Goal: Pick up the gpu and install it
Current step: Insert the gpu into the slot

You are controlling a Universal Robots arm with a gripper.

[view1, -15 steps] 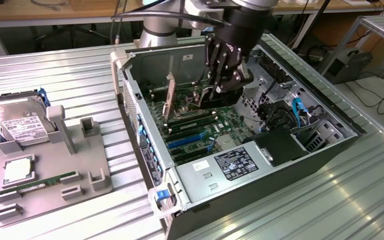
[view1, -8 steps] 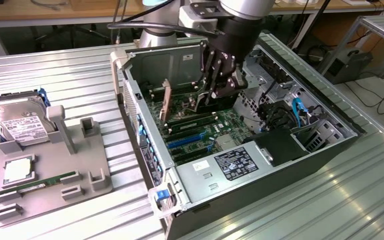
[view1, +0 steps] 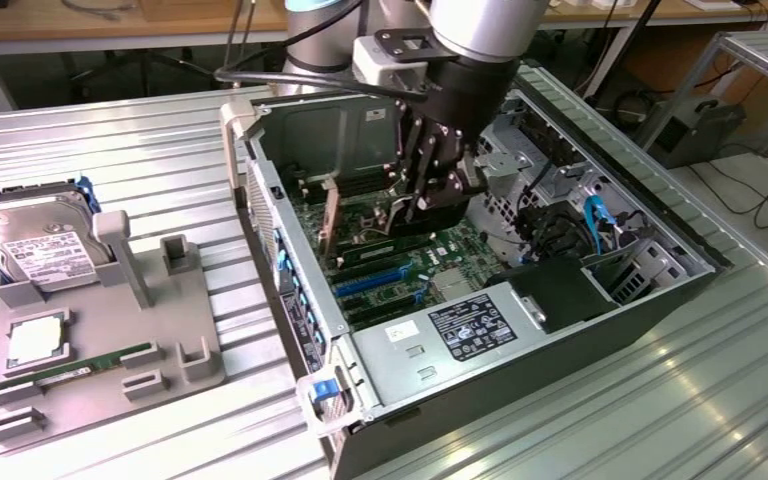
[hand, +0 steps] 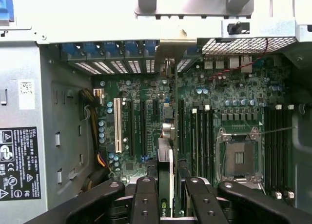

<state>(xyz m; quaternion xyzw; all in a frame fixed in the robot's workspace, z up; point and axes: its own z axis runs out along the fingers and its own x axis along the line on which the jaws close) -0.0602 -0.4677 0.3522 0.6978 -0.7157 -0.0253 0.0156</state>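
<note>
Gripper [view1: 434, 190] down inside the open computer case [view1: 651, 250], fingers [hand: 146, 199] pressed together on the gpu [hand: 165, 177]; card held edge-on between them, thin body running straight out from the gripper toward the slotted rear wall of the case, seen from the wrist as a narrow strip over the motherboard [hand: 219, 102]. In the exterior view, the card's black body [view1: 440, 205] hanging just below the fingers, above the green board and close over the blue expansion slots [view1: 371, 285] at the near side; whether the lower edge already touches a slot, impossible to tell. Long axis of the card lined up with the slots' run, bracket end toward the perforated slot covers [hand: 122, 66]; white slot [hand: 117, 125] lying to one side of the card's line. Power supply [view1: 471, 325] at the near end of the case, with a black label, "DELL" just legible on it from the wrist. On the bench at the exterior view's left, a grey fixture tray [view1: 191, 360] with a hard drive [view1: 37, 245] carrying a white label, a RAM stick [view1: 77, 368], a processor [view1: 35, 338]; print there unreadable.
</note>
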